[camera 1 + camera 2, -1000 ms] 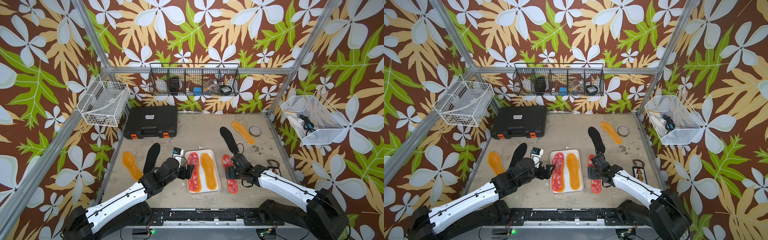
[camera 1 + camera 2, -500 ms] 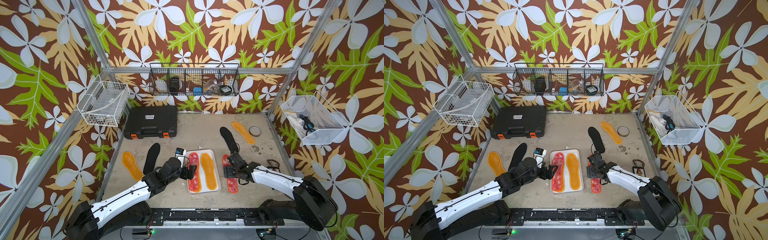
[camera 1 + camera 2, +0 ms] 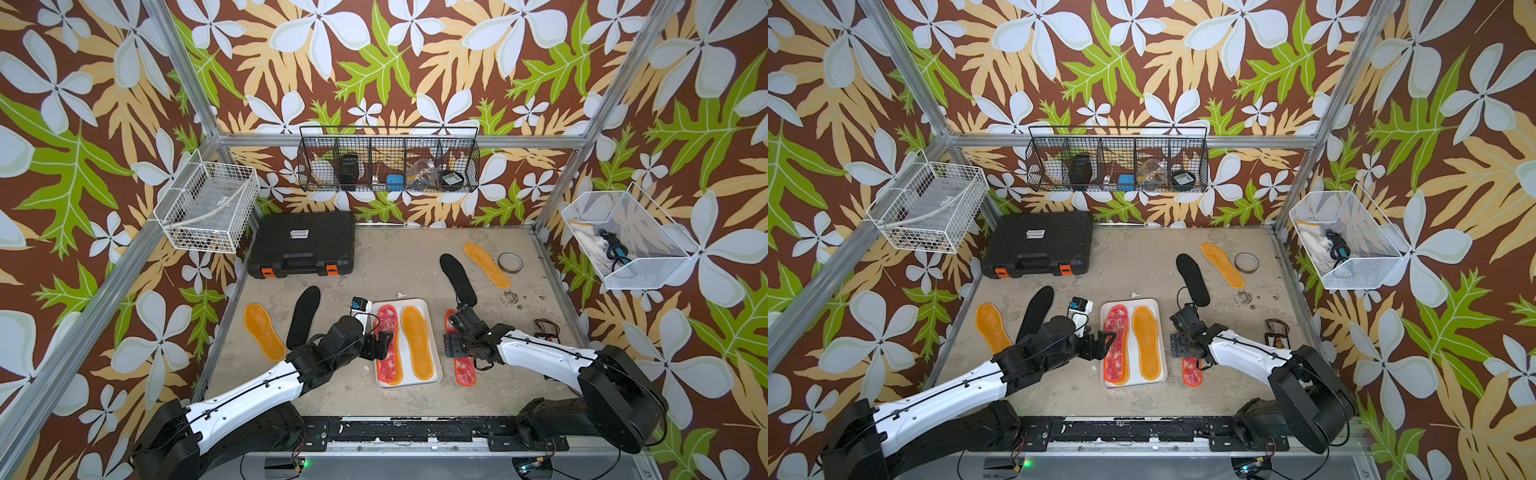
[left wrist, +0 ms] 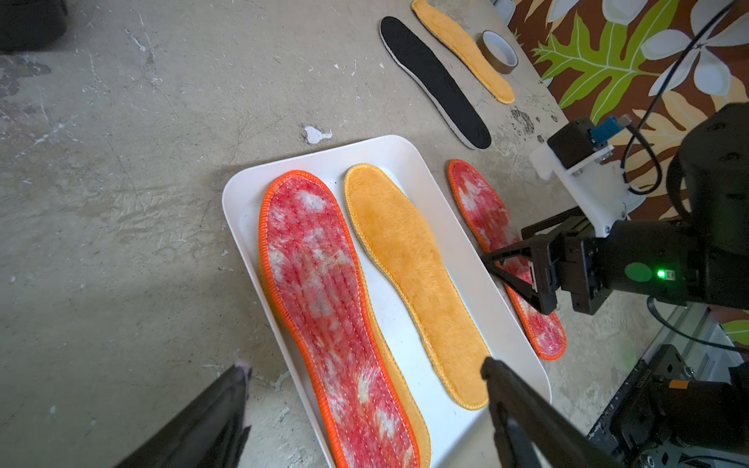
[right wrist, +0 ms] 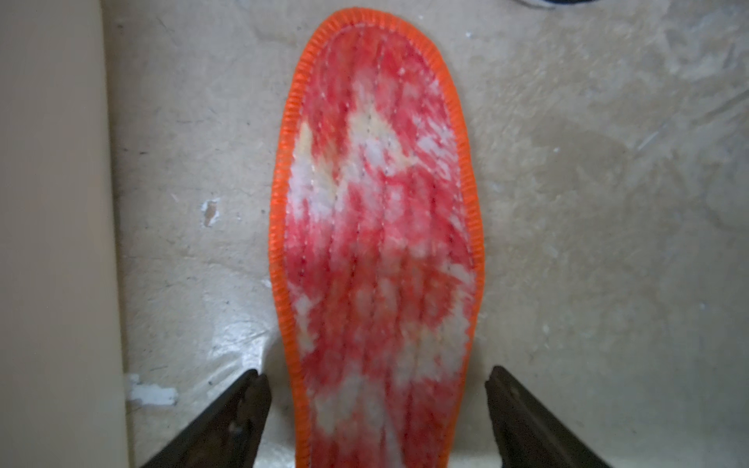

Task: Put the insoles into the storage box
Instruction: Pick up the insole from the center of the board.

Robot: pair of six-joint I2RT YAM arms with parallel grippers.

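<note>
Right wrist view: my right hand (image 5: 375, 375) stands wide and empty, one finger on each side of the loose red-white insole (image 5: 377, 227), with a gap showing on both sides. That insole lies flat on the table (image 5: 587, 243), just beside the storage box (image 5: 52, 243), on the box's right. Its long axis runs straight out from between my fingers, front to back, parallel to the box wall. The broad rounded end points away from me and the narrower part lies between my fingers.

In the left wrist view my left hand (image 4: 364, 364) is wide too, holding nothing, above the near end of the box. Inside the box the boxed red-white insole (image 4: 324, 291) and the boxed orange insole (image 4: 413, 275) lie side by side, lengthwise, broad ends away from me.

In a top view, the left orange insole (image 3: 264, 332) and the left black insole (image 3: 305, 316) lie left of that hand. Farther back, beyond my right hand, the far black insole (image 3: 457, 279) and the far orange insole (image 3: 486, 265) slant across the table.
</note>
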